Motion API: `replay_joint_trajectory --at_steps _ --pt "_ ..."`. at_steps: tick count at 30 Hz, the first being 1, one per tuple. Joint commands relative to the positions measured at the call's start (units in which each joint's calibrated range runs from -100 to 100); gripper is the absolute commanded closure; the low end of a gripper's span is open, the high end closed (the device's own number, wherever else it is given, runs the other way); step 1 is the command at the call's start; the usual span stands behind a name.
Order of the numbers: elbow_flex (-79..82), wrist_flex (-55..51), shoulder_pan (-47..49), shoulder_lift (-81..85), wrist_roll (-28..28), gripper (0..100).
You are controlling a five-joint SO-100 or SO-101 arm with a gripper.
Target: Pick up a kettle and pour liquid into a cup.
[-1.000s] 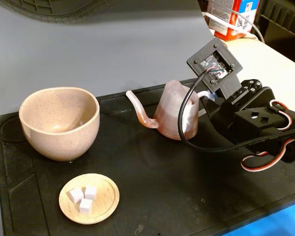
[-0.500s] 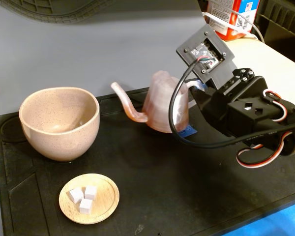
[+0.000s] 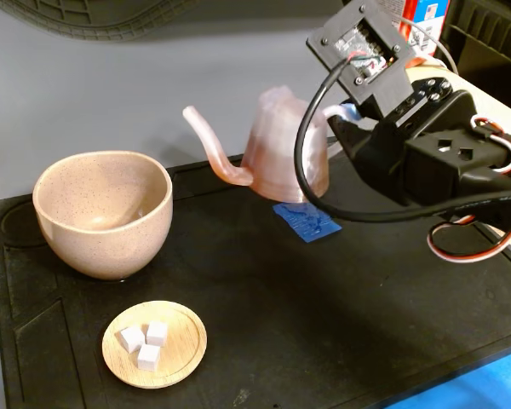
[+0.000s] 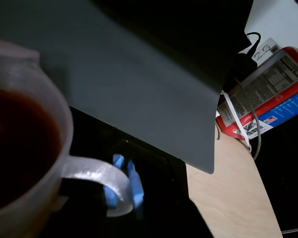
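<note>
The kettle [image 3: 277, 145], near the mat's [image 3: 324, 324] far edge, faces the cup [image 3: 102, 213].

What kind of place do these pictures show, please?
Probably a hobby or lab workbench rather than a kitchen. A black work mat covers the table, the kettle looks 3D-printed, and the arm's bare circuit board and loose wires are exposed. A printed carton lies at the desk's edge.

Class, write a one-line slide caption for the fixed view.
Black robot gripper at the translucent pink plastic kettle's handle, spout pointing toward the empty speckled beige ceramic cup.
</note>
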State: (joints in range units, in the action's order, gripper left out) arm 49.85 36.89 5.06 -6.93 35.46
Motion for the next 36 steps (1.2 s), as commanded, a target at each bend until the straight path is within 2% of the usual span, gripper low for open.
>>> replay_joint_trajectory --at_steps 1,11,23,26,30,36 --pt "-1.2 -1.4 -0.2 5.7 0.4 99" --pt "-5.4 -10.4 0.8 9.8 -0.1 99" --pt "-5.8 -10.4 0.8 9.2 -0.2 99" --pt "-6.1 -10.5 0.8 9.2 -2.2 99" --pt "-6.4 -10.5 0.8 9.0 -2.3 99" --pt "-10.0 -10.2 3.2 4.1 -2.3 99"
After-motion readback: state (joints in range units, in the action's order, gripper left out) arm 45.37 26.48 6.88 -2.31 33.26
